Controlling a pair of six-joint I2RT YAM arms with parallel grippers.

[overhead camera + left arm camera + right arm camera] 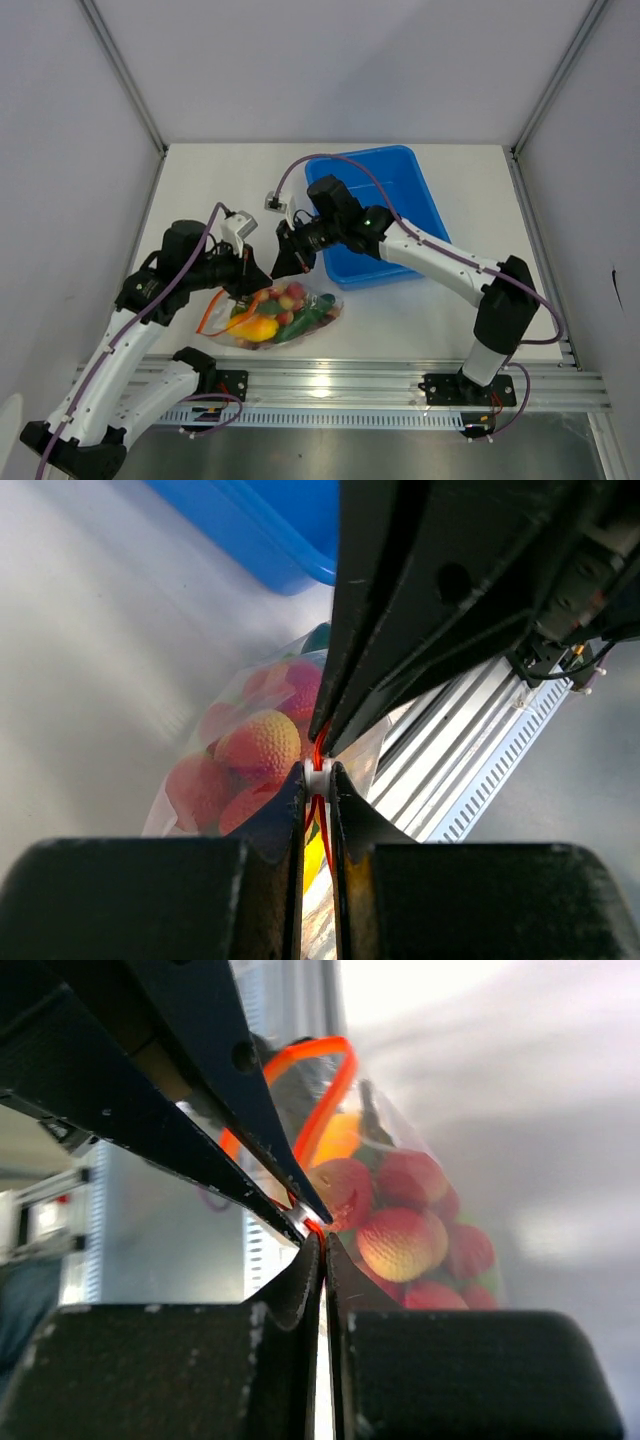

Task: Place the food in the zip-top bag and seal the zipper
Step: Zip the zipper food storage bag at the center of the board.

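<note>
Left end effector clenched on the orange-red zipper of the clear zip-top bag, right end effector pinched on the same strip just beside it, small red fruits, cucumber and orange-yellow piece inside, bag held up over the white tabletop near the blue bin

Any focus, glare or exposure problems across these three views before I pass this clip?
Top external: sharp, evenly lit, with glare on the aluminium rail. Left wrist: the left fingers are a dark, blurred foreground, and the food is slightly soft. Right wrist: the right fingers are near-silhouettes, the zipper is blurred, and the background is washed out.
</note>
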